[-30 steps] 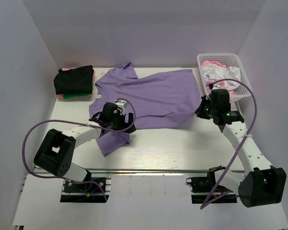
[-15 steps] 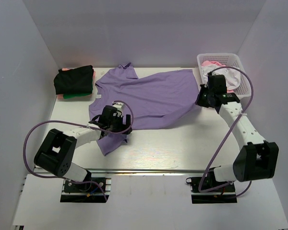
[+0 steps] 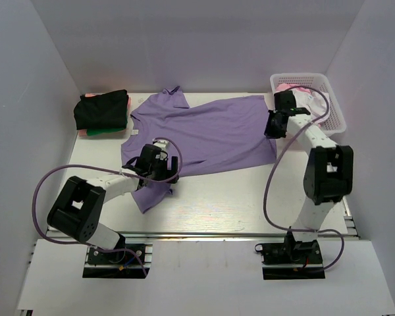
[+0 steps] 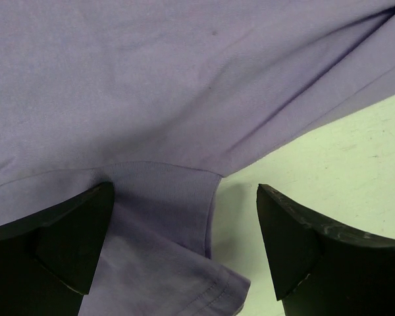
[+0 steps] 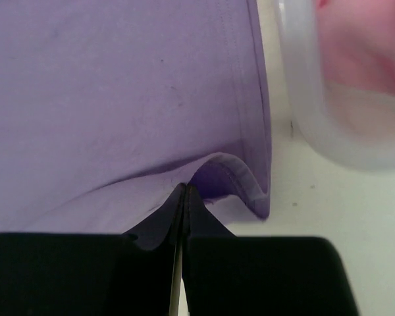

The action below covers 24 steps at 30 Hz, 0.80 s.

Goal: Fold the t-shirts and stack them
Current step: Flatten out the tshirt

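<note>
The large lavender t-shirt [image 3: 210, 135] lies spread across the table, collar at the back left, one sleeve [image 3: 151, 194] hanging toward the front. My left gripper [image 3: 159, 166] is open just above the cloth; in the left wrist view it [image 4: 184, 197] straddles the sleeve's hem by the armpit. My right gripper [image 3: 276, 125] is at the shirt's right hem beside the basket. In the right wrist view it [image 5: 184, 191] is shut on a raised fold of the hem [image 5: 230, 168]. A folded stack of black, green and pink shirts [image 3: 103, 113] sits at the back left.
The white lattice basket [image 3: 332, 105] stands at the back right with pink and white cloth [image 3: 299, 99] in it; its rim [image 5: 303, 99] is close to my right gripper. White walls enclose the table on three sides. Bare table [image 3: 250, 197] shows in front of the shirt.
My right arm has swung back and down, still at the shirt's right hem by the basket. My left gripper has shifted slightly over the sleeve.
</note>
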Each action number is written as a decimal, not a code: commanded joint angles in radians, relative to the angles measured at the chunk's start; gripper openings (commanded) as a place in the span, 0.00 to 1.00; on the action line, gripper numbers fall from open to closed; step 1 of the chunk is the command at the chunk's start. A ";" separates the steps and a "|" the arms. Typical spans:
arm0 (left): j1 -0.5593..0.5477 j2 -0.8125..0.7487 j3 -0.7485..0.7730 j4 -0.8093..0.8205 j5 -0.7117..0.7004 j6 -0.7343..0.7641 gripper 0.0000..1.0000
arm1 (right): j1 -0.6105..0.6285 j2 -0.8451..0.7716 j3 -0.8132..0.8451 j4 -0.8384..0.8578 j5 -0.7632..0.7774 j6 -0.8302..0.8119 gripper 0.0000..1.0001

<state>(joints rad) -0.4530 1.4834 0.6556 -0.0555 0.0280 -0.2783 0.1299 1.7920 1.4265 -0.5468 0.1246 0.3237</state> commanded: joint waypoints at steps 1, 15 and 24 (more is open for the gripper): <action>0.011 0.032 -0.002 -0.133 -0.040 -0.007 1.00 | -0.006 0.082 0.095 -0.005 -0.046 -0.046 0.00; 0.011 0.146 0.045 -0.142 0.033 -0.007 1.00 | 0.002 0.106 0.109 0.076 -0.140 -0.156 0.56; 0.011 0.166 0.045 -0.152 0.059 -0.016 1.00 | 0.005 0.099 0.029 0.059 -0.077 -0.164 0.54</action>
<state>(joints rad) -0.4469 1.5795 0.7490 -0.0696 0.0284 -0.2707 0.1322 1.9026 1.4635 -0.4915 0.0277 0.1719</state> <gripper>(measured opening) 0.996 0.546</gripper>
